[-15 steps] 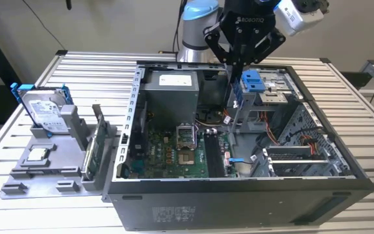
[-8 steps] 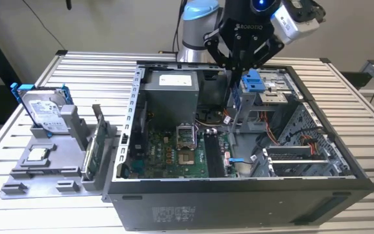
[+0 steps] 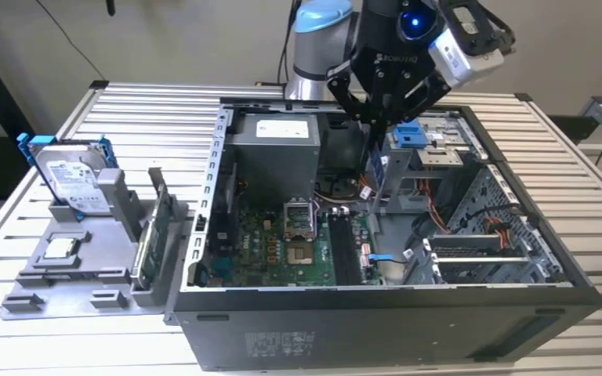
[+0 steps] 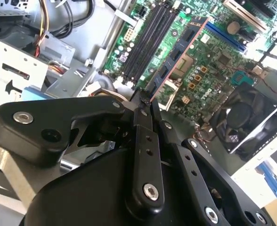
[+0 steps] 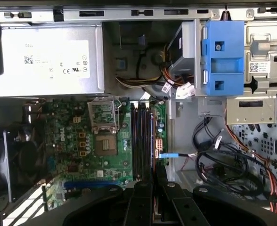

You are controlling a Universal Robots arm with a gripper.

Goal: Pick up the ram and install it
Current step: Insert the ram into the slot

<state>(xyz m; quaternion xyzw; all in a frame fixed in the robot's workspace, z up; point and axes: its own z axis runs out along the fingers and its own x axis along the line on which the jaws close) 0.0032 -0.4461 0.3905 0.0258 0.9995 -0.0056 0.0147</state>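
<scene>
While the gripper (image 3: 381,129) hangs inside the open computer case (image 3: 385,333), I read it as clamped on the ram (image 3: 381,171), held on edge above the memory slots (image 5: 141,136). Pick-up looks done; install in hand, I'd say. Seating calls for lining the stick with a slot, then a straight push.

Exterior view: even, diffuse overhead light; worktop (image 3: 144,110) slats bright; case (image 3: 385,329) interior dimmer; blue lamp (image 3: 416,21) glowing on the arm (image 3: 317,31); first wrist view: pale glare on the power supply (image 5: 44,59), fan (image 5: 11,160) in deep shadow; second wrist view: hand (image 4: 145,96) dark against the lit motherboard (image 4: 204,70).
</scene>
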